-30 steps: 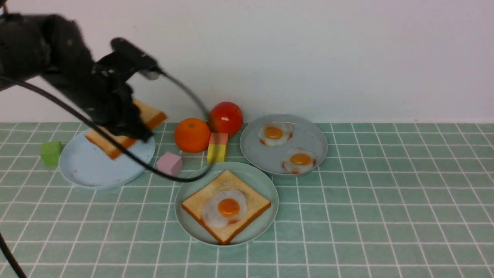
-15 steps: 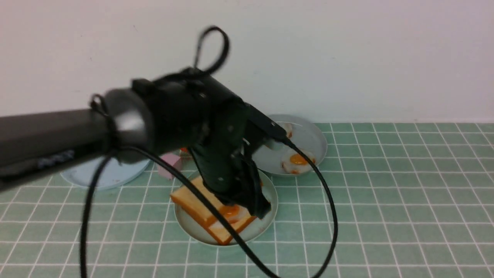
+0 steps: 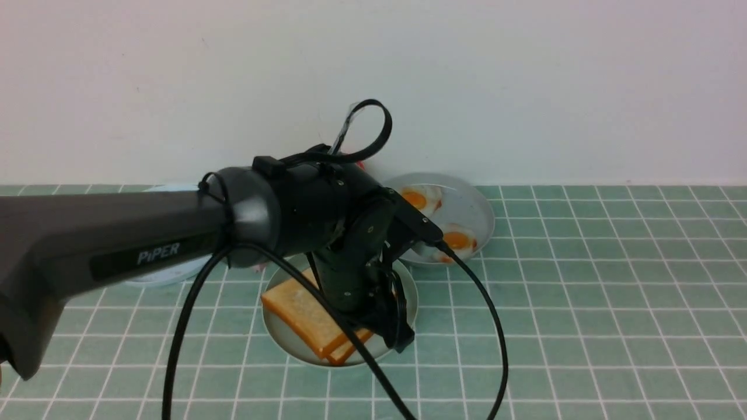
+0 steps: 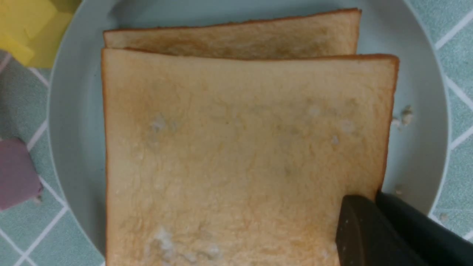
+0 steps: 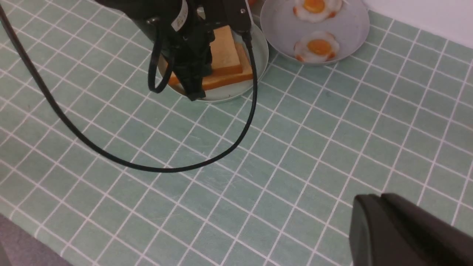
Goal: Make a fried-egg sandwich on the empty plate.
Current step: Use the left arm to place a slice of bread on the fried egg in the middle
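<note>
The mint-green plate [image 3: 274, 333] holds a lower toast slice [image 3: 352, 352] with a second toast slice [image 3: 297, 309] lying on it, slightly offset. The egg between them is hidden. My left gripper [image 3: 398, 337] is down at the plate's right side, shut on the edge of the top slice [image 4: 240, 147]; its fingers [image 4: 369, 229] pinch that edge over the plate. The lower slice [image 4: 229, 37] peeks out beyond the top one. My right gripper [image 5: 380, 197] is shut and empty above the tiles, away from the plate [image 5: 259, 50].
A grey plate [image 3: 475, 205] with two fried eggs stands behind and right of the mint-green plate. A pale blue plate [image 3: 157, 272] lies behind my left arm. A pink block [image 4: 14, 173] and a yellow block [image 4: 26, 26] lie beside the plate. A black cable [image 5: 111, 157] loops across the tiles.
My left arm has carried the toast slice from the pale blue plate to the mint-green plate and lowered it onto the egg and lower slice. The egg is now covered.
</note>
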### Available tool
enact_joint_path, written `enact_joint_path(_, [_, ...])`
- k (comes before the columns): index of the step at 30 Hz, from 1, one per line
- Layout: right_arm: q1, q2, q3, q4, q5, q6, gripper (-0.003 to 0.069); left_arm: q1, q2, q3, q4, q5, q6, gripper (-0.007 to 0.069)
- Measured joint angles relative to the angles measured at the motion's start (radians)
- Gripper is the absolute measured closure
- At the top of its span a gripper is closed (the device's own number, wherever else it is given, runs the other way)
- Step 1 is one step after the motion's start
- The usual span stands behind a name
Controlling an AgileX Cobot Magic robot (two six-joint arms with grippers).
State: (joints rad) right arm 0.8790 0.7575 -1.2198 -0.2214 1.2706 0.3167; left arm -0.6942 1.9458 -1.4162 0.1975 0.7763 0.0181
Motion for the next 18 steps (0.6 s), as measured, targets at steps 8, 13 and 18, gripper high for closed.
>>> enact_joint_path(8, [0.0, 0.0, 0.0, 0.006, 0.0, 0.0, 0.0616, 0.0, 0.0, 0.0, -0.019, -0.028, -0.001, 0.0321])
enact_joint_path(13, [0.0, 0.0, 0.0, 0.007, 0.0, 0.0, 0.0616, 0.0, -0.005, -0.02, -0.043, -0.014, -0.029, 0.0218])
enact_joint_path(18, [0.0, 0.0, 0.0, 0.006, 0.0, 0.0, 0.061, 0.0, -0.137, -0.019, -0.108, 0.004, -0.061, 0.039])
